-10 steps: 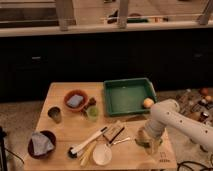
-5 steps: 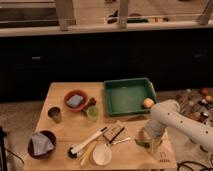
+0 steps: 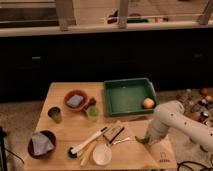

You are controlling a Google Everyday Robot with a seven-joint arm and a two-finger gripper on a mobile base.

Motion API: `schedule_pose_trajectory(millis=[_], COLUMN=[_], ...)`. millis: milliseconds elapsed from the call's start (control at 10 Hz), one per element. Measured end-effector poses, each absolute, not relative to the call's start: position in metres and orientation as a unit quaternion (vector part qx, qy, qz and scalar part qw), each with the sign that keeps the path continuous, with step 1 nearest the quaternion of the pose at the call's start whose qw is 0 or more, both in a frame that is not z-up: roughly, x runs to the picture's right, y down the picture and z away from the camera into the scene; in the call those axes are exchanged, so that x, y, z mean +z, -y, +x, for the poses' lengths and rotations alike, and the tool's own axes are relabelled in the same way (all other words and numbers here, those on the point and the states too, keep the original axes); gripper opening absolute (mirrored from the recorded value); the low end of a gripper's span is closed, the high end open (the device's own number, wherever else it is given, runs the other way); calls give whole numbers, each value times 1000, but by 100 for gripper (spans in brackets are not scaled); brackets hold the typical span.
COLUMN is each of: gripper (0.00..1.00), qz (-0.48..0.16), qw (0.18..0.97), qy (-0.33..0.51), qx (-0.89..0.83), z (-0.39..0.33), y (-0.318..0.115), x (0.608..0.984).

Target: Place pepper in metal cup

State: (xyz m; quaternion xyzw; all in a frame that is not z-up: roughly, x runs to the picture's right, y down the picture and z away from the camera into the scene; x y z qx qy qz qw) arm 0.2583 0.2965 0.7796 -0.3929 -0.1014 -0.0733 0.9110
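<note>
The metal cup (image 3: 55, 114) stands upright on the left side of the wooden table (image 3: 60, 130). A small green thing that looks like the pepper (image 3: 141, 140) lies at the tip of my gripper (image 3: 147, 138), low over the table's front right. My white arm (image 3: 172, 120) reaches in from the right. The gripper is far to the right of the cup.
A green tray (image 3: 120, 95) at the back right holds an orange fruit (image 3: 148, 103). A red bowl with a blue cloth (image 3: 76, 100), a small green cup (image 3: 92, 113), utensils (image 3: 87, 142) and a white dish (image 3: 102, 155) lie between cup and gripper.
</note>
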Motion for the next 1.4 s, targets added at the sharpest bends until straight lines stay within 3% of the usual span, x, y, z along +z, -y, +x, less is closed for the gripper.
schedule_pose_trajectory(millis=[100, 200, 1400], gripper=[1, 0, 0], qz=[-393, -393, -353], qw=[911, 911, 926], qy=[99, 97, 104], qx=[-73, -75, -84], z=[261, 263, 257], y=[-296, -296, -239], x=[778, 777, 761])
